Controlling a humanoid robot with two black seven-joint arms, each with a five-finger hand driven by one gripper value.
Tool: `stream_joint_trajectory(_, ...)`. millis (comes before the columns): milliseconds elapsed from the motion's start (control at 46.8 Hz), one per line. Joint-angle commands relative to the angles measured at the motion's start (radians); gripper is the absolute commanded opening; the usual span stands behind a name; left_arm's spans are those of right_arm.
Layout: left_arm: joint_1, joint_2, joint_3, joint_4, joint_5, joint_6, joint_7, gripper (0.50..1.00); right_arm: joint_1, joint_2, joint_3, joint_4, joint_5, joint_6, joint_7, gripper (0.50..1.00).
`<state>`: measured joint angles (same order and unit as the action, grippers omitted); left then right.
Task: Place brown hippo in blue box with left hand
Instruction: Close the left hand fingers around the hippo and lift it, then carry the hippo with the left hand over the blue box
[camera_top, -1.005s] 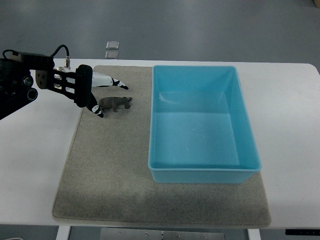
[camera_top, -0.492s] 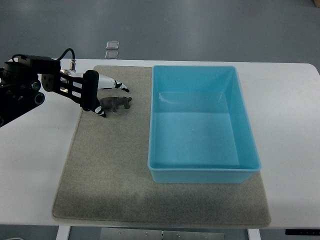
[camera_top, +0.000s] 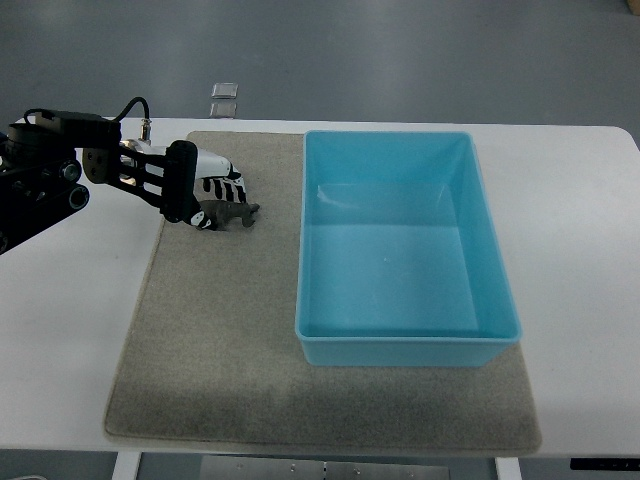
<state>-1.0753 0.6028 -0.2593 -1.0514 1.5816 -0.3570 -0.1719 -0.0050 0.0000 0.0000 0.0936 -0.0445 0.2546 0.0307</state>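
the left hand (camera_top: 205, 190) comes in from the left of the blue box (camera_top: 405, 245), its fingers (camera_top: 228, 185) curled down over the back of the brown hippo (camera_top: 228, 213), clamped on it. the hippo lies on the grey mat (camera_top: 220, 330), just left of the box's far left corner, outside the box.

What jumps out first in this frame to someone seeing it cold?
The big blue box dominates, sitting empty on the right part of the grey mat. Next is the left hand, reaching in from the left edge at the mat's upper left corner, its fingers curled over the small brown hippo, which lies on the mat left of the box.
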Motion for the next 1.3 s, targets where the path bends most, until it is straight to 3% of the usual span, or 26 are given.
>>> stream_joint_trajectory(0,0.000,0.000,0.000,0.001,0.000,0.000,0.002,0.500,0.000,0.000,0.000,0.000,0.000,0.000,0.000,0.936)
stream_joint_trajectory(535,-0.009,0.000,-0.017,0.001,-0.003,0.004,-0.005,0.500,0.000,0.000,0.000,0.000,0.000,0.000,0.000,0.936)
stream_joint_trajectory(748,-0.040,0.000,-0.046,0.007,-0.018,0.085,-0.008,0.500,0.000,0.000,0.000,0.000,0.000,0.000,0.000,0.936)
stream_joint_trajectory(1005,-0.092,0.000,-0.139,0.004,-0.022,0.093,-0.020,0.500,0.000,0.000,0.000,0.000,0.000,0.000,0.000,0.936)
stream_joint_trajectory(1283,-0.112,-0.077,-0.155,-0.012,-0.020,0.104,-0.028,0.500,0.000,0.000,0.000,0.000,0.000,0.000,0.000,0.936)
